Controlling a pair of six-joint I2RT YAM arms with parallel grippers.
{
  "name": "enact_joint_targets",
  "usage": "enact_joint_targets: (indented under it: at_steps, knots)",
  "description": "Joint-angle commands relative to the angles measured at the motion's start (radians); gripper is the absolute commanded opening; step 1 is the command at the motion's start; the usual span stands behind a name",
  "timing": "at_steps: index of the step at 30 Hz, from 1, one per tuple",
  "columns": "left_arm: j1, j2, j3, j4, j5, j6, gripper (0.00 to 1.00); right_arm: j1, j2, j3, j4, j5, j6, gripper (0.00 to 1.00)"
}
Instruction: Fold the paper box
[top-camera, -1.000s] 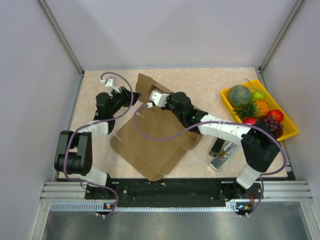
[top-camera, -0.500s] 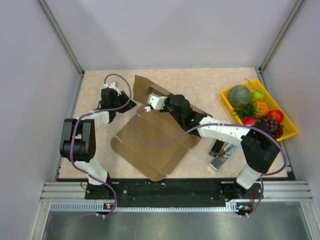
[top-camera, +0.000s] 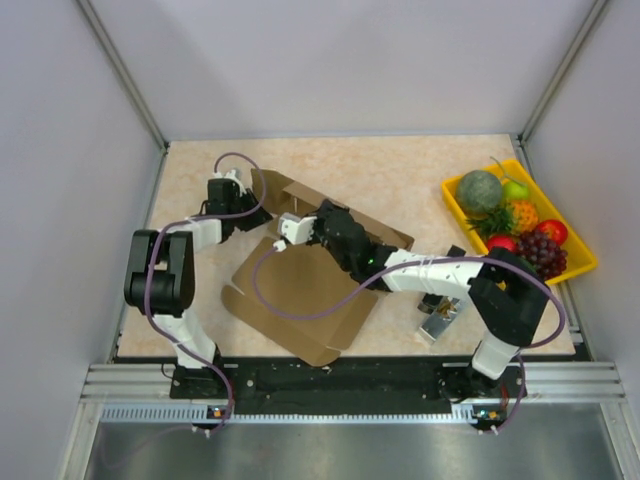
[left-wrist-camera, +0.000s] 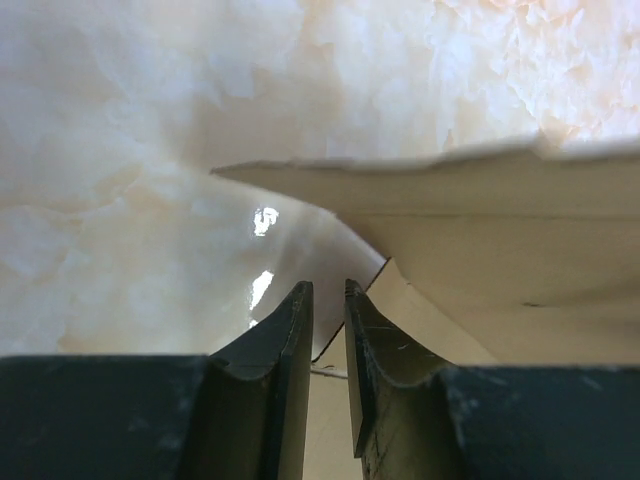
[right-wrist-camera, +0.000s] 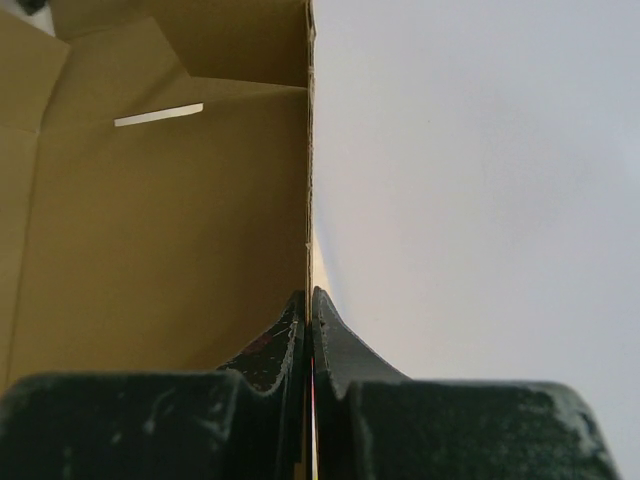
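Note:
The paper box (top-camera: 300, 290) is a brown cardboard sheet, partly folded, lying mid-table with its back flaps raised. My right gripper (top-camera: 290, 232) is over the box's back left part, shut on the thin edge of an upright cardboard wall. In the right wrist view that gripper (right-wrist-camera: 311, 295) clamps the wall edge, with the box's inside (right-wrist-camera: 160, 230) to its left. My left gripper (top-camera: 243, 203) is beside the box's back left flap. In the left wrist view it (left-wrist-camera: 328, 290) is nearly shut and empty, with a flap (left-wrist-camera: 500, 250) just ahead above the table.
A yellow tray (top-camera: 585, 262) with fruit stands at the back right. A small grey and black metal object (top-camera: 440, 315) lies right of the box. Enclosure walls stand along the left, back and right edges of the table.
My left gripper has come down beside the box's back left flap. My right gripper has moved left and nearer, taking the cardboard wall with it.

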Motion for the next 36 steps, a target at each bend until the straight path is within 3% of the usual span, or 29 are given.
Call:
enact_joint_targets:
  at_steps: [1, 4, 8, 11, 17, 21, 26, 36]
  knots:
    - [-0.002, -0.056, -0.043, 0.096, -0.011, -0.027, 0.24, 0.066, 0.024, -0.030, 0.078, 0.070, -0.043, 0.00]
    - [-0.002, -0.054, -0.058, 0.128, 0.034, -0.052, 0.23, 0.095, 0.064, -0.070, 0.162, 0.126, -0.094, 0.00]
    - [-0.001, -0.096, -0.090, 0.136, 0.035, -0.055, 0.24, 0.101, 0.056, -0.088, 0.128, 0.124, -0.030, 0.00]
    - [-0.001, -0.175, -0.150, 0.171, 0.043, -0.058, 0.33, 0.101, 0.039, -0.106, 0.141, 0.104, -0.027, 0.00]
    - [0.005, -0.311, -0.224, 0.178, -0.015, -0.049, 0.39, 0.100, 0.045, -0.169, 0.219, 0.086, -0.028, 0.00]
    - [0.024, -0.217, -0.094, -0.041, -0.096, -0.039, 0.24, 0.095, 0.021, -0.169, 0.203, 0.071, 0.004, 0.00]
    - [0.010, -0.128, -0.063, -0.041, -0.114, -0.006, 0.15, 0.087, 0.005, -0.149, 0.188, 0.063, 0.044, 0.00]
    - [-0.078, -0.031, -0.002, -0.093, -0.083, 0.004, 0.10, 0.078, -0.009, -0.145, 0.193, 0.052, 0.049, 0.00]
